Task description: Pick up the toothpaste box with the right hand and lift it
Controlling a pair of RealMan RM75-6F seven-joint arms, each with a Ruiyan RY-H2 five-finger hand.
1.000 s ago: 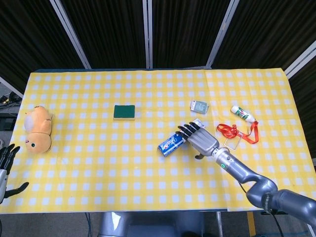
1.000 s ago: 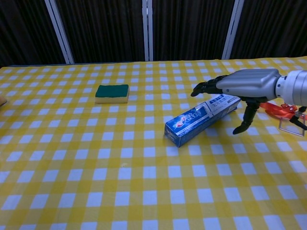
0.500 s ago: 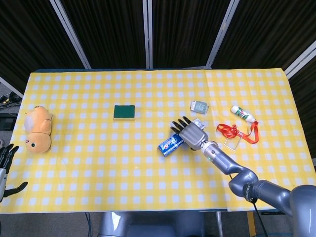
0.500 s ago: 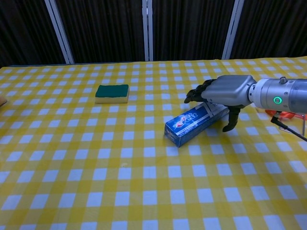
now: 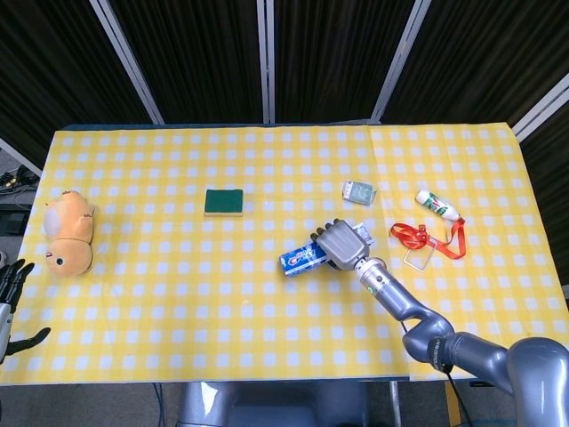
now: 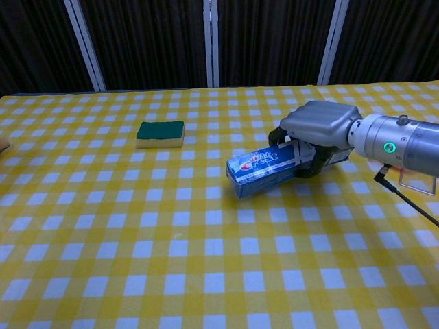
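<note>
Yellow checked tablecloth (image 5: 178, 267) before dark folding screens (image 5: 196, 53)

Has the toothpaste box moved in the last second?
Yes. The toothpaste box, gripped by the right hand, shifted left toward the green sponge and turned more level.

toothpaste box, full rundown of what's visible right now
The toothpaste box is a long, blue, cardboard-looking carton with red and white brand lettering on its side and a lighter end face. It lies roughly level, its free end pointing toward the robot's left. The right robot hand grips its other end, fingers wrapped over the top. Whether it is off the checked tablecloth yet is unclear.
</note>
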